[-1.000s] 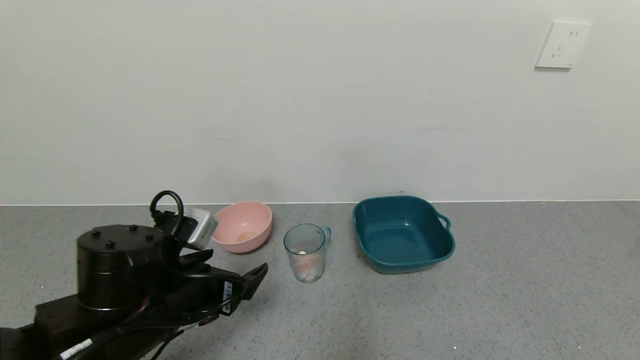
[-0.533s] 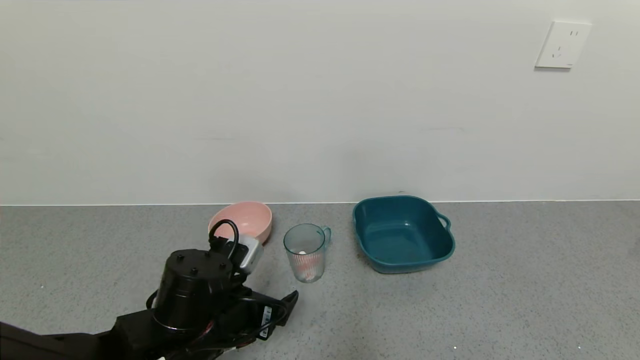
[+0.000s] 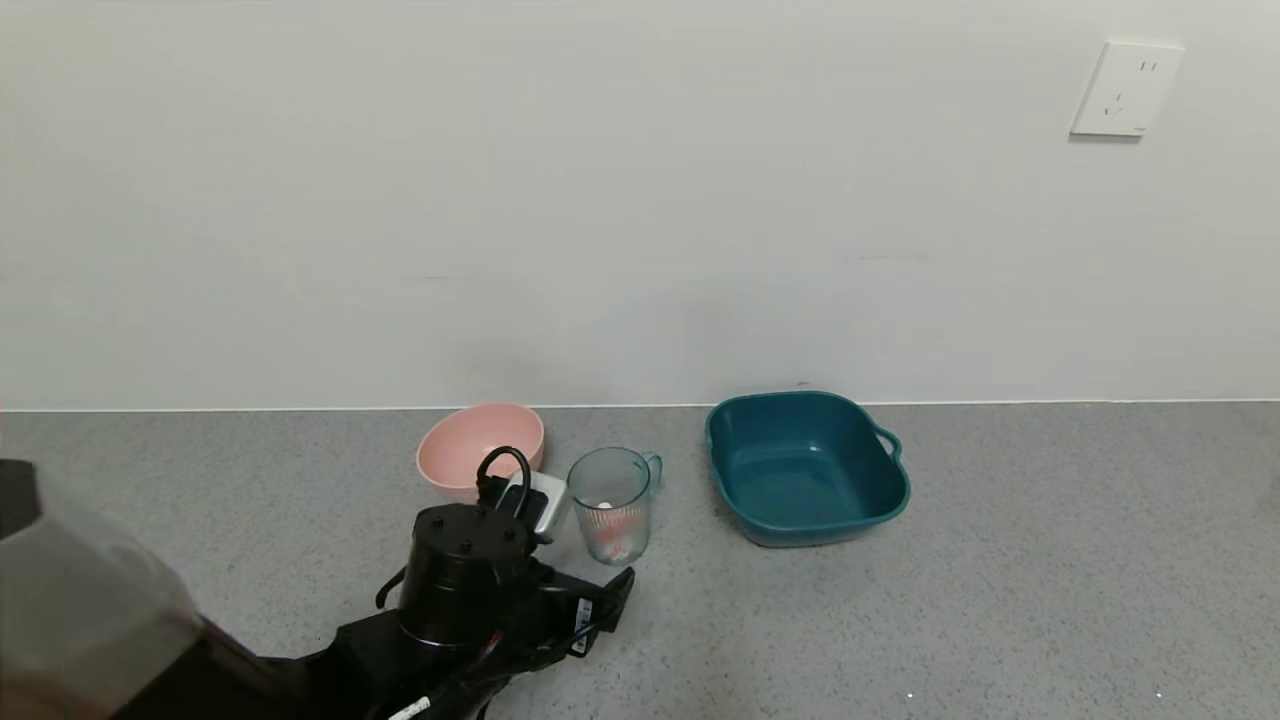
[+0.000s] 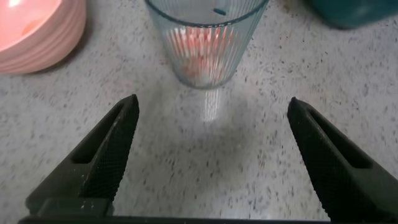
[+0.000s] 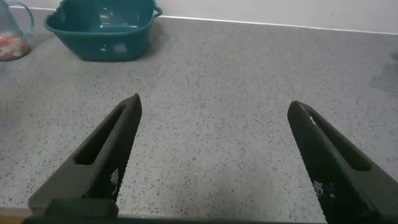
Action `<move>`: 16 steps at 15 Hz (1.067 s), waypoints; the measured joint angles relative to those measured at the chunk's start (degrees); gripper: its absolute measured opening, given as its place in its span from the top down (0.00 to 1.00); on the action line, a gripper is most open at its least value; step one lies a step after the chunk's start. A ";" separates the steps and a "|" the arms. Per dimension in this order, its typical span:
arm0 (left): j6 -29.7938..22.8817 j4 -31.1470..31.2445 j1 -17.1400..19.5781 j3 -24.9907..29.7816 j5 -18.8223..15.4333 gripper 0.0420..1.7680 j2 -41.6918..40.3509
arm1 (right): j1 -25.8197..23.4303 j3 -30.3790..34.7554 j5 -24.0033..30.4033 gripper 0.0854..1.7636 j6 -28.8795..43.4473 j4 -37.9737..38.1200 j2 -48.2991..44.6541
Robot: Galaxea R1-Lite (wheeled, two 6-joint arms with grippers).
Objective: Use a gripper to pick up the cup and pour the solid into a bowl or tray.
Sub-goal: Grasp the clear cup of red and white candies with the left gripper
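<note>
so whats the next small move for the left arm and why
Probably ease the left tool forward around the cup. Its jaws are open and the cup stands upright just ahead of them, not yet between them, with the pieces still inside.

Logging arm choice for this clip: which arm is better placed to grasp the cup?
Left. The left gripper is open, facing the cup close ahead. The right gripper is far off, beyond the tray.
</note>
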 joint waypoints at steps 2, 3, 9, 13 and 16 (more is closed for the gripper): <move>0.39 -1.48 0.00 -1.55 -0.34 0.03 3.64 | 0.00 0.00 0.00 0.03 -0.01 0.00 0.00; 0.55 -1.55 0.00 -2.45 -0.52 0.03 4.91 | 0.00 0.00 0.00 0.03 0.00 0.00 0.00; 3.11 -1.55 1.10 -9.00 -0.74 0.03 10.56 | 0.00 0.00 -0.02 0.03 0.00 -0.02 0.00; 5.46 -1.50 3.28 -13.46 -1.24 0.03 13.18 | 0.00 0.00 0.00 0.03 -0.01 0.00 0.00; 6.42 -1.46 5.01 -16.21 -2.45 0.03 14.64 | 0.00 0.00 0.00 0.03 -0.01 -0.02 0.00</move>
